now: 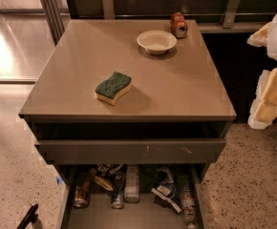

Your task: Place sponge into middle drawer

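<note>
Sponge (113, 87) lies green-up on cabinet top (181, 87); cluttered middle drawer (129, 214) open; pincer (258, 78) right.

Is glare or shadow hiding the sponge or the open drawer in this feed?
Camera view: the sponge is evenly lit on the cabinet top, with a soft shadow beside it; strong glare is only on the floor at left; the middle drawer is dim, its rear clutter shadowed by the drawer above; the gripper, at the right edge, is brightly lit.

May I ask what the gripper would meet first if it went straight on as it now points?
The gripper, at the right edge, seems to point mostly down; it would likely meet the floor to the right of the cabinet first, not the sponge. Depth is unclear.
</note>
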